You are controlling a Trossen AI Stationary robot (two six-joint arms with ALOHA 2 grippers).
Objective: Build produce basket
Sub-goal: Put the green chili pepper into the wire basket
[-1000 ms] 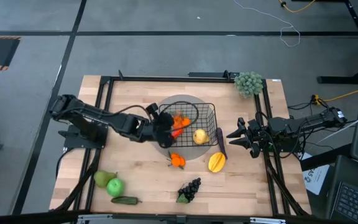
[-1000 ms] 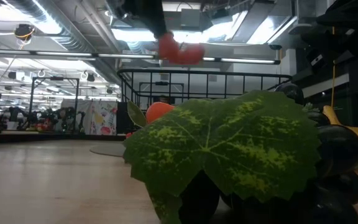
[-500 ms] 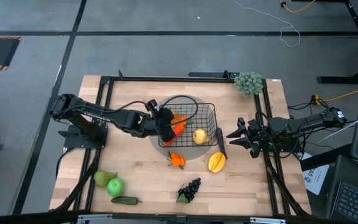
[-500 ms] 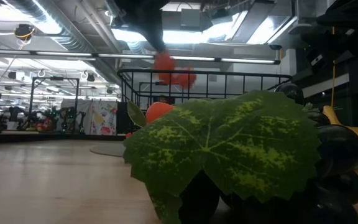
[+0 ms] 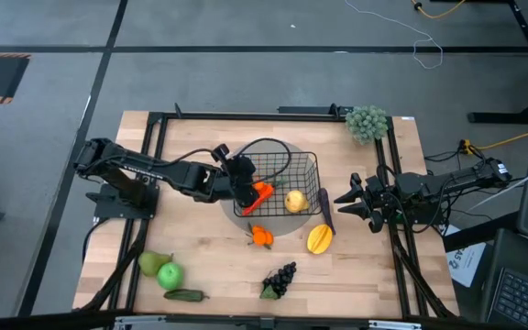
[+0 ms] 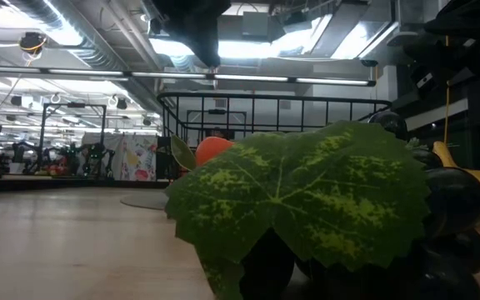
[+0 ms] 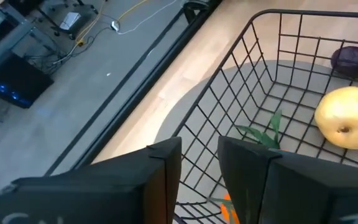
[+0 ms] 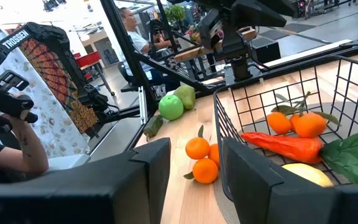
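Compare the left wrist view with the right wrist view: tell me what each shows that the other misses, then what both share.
Only the left wrist view shows the purple eggplant outside the wire, and the left claw open over the basket's rim.

Only the right wrist view clearly shows the carrot and oranges lying inside the basket, loose oranges, the green apple, pear, cucumber and a person's hand.

Both show the basket and the yellow fruit in it.

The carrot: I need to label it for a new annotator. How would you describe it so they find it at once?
Find the black wire basket mid-table. Inside, by its left wall under the left end effector, lies the carrot: the only long, tapered orange piece with green leaves, unlike the round yellow fruit beside it.
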